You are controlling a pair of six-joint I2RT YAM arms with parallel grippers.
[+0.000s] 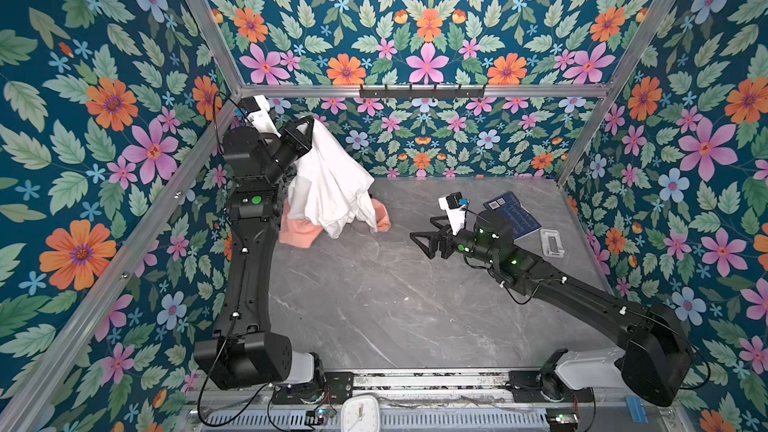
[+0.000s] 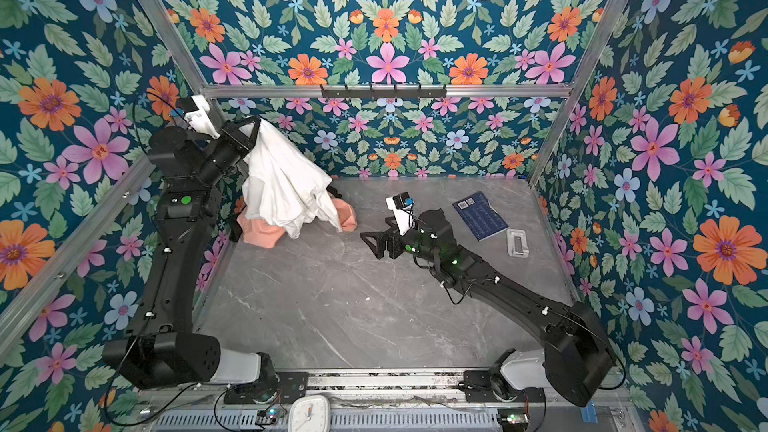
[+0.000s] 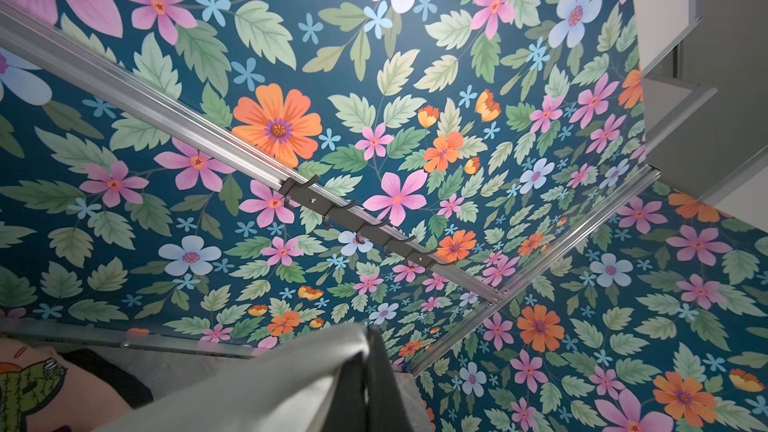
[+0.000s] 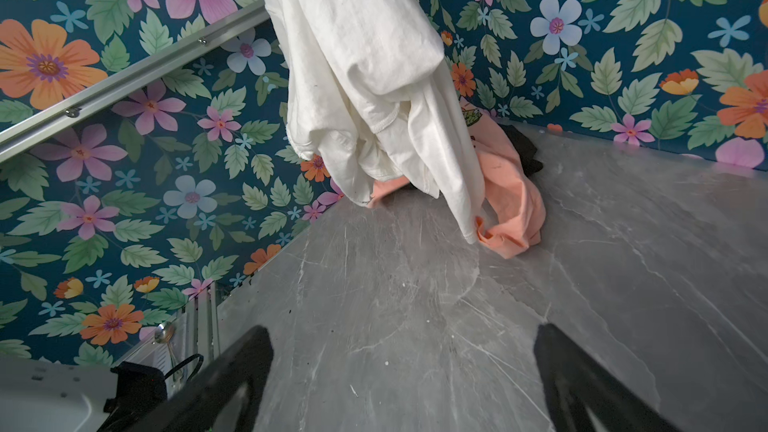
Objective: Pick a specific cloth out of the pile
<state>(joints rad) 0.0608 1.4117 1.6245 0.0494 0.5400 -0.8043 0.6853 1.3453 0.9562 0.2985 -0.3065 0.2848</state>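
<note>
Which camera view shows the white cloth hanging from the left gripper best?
The right wrist view: the white cloth hangs close up, with seams and lower edge clear. Both top views show it whole but smaller, pinched in the left gripper. The left wrist view catches only a shadowed fold.

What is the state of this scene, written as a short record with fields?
left end effector: shut on the white garment, raised
right end effector: open, empty, above the table
white garment: hangs, lower hem reaching peach-pink T-shirt
peach-pink T-shirt: crumpled on table
black garment: behind T-shirt, mostly hidden
blue book: on table, right side
</note>
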